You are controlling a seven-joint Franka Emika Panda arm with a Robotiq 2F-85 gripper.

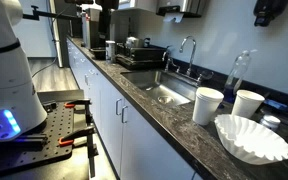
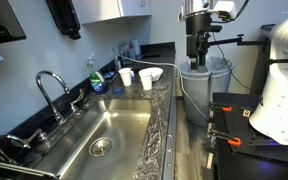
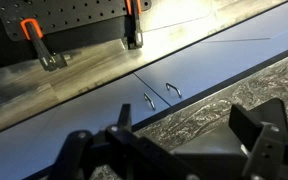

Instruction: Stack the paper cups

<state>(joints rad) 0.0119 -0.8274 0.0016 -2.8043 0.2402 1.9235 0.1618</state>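
Observation:
Two white paper cups stand upright and apart on the dark stone counter, between the sink and a pile of coffee filters; both show in both exterior views (image 1: 208, 104) (image 1: 248, 103) (image 2: 126, 76) (image 2: 144, 80). My gripper (image 2: 197, 55) hangs high over the counter's edge by the sink, well away from the cups, pointing down. In the wrist view the gripper (image 3: 189, 140) is open with nothing between its fingers. That view shows the counter edge and cabinet doors, no cups.
A steel sink (image 1: 164, 92) (image 2: 104, 135) with a faucet (image 2: 52, 85) lies beside the cups. Ruffled coffee filters (image 1: 252, 138) and a clear bottle (image 1: 239, 72) are near them. A grey bin (image 2: 199, 82) stands on the floor. Orange clamps (image 3: 32, 32) sit on the robot's table.

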